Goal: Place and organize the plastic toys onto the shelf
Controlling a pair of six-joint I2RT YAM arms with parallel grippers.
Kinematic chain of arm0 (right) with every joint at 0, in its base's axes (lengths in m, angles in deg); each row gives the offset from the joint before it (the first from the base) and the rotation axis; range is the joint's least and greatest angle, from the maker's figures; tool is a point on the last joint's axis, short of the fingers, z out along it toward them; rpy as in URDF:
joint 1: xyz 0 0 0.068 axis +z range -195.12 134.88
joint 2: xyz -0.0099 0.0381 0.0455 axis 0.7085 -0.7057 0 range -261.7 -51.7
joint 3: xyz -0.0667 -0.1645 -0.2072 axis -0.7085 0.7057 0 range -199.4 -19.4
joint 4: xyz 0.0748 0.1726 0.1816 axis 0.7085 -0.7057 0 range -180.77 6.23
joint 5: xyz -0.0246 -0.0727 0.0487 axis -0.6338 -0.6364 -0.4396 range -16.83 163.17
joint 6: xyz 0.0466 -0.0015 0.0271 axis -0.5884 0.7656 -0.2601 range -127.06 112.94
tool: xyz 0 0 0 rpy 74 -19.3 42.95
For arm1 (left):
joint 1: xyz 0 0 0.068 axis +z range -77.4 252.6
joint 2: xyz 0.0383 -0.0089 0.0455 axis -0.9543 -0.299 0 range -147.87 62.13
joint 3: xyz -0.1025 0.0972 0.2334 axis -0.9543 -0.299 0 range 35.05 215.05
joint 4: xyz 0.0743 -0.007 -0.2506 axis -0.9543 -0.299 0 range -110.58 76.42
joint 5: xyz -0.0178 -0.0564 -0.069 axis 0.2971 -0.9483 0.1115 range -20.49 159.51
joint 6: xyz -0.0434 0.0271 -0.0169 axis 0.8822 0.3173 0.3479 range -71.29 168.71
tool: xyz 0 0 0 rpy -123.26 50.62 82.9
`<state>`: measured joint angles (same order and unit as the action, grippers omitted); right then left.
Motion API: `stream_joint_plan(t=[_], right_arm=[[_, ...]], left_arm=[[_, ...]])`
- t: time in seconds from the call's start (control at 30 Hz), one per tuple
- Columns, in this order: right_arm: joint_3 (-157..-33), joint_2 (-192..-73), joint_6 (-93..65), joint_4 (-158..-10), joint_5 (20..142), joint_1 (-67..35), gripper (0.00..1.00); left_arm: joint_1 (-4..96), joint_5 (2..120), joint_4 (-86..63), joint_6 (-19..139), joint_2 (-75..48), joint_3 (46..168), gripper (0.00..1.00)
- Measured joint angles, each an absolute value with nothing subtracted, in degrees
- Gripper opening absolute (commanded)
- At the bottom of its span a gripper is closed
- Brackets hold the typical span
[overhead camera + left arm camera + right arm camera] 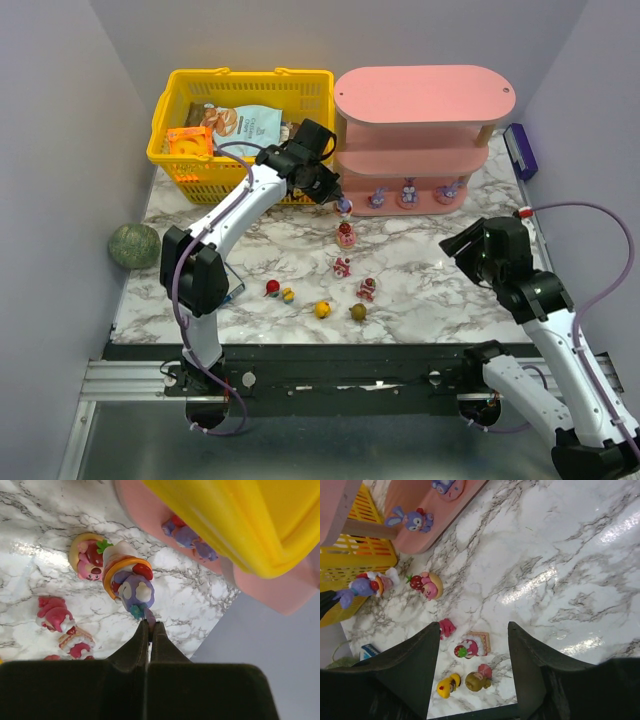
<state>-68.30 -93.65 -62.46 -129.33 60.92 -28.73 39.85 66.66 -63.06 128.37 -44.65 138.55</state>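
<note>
Marble-veined tabletop fills the middle of the top view, with the pink shelf at upper centre-right, its left end just beside the yellow basket at upper left. The left gripper reaches into the narrow spot just below where those two meet, its jaws pressed together on a thin purple part of a purple figurine. In the left wrist view the toy sits at the fingertips, with the shelf's pink edge and the basket's yellow rim close by at upper right. It is lifted off the marble. Three purple bunnies stand in a row on the shelf's lowest board, near its front edge. Below the held toy, three pink strawberry figures run down the centre of the frame, and four small round toys, red, yellow, yellow and olive, sit in a loose line near the table's lower edge. The right gripper hangs over the right side of the marble with its jaws spread wide and nothing between them. A broad stretch of marble separates it from the figures at centre. A green speckled ball rests off the table's left edge, and a purple box lies along the right edge at upper right.
</note>
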Motion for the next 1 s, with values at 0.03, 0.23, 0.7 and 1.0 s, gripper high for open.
stream_joint_plan(t=[0.03,0.23,0.7,1.0], right_arm=[[-68.48,-93.30,-62.46,-129.99,60.57,-28.73,0.64],[-69.04,-91.78,-62.39,-132.88,59.21,-28.73,0.64],[-70.62,-92.02,-60.86,-135.32,58.16,-28.73,0.64],[-70.62,-91.58,-59.40,-136.66,57.53,-28.73,0.65]], left_arm=[[39.85,66.81,-62.60,128.78,-44.74,138.55,0.00],[39.85,68.78,-59.49,133.02,-45.15,138.40,0.00],[35.94,78.94,-56.52,142.33,-48.52,139.76,0.00],[32.31,84.71,-56.81,149.96,-48.85,140.65,0.00]])
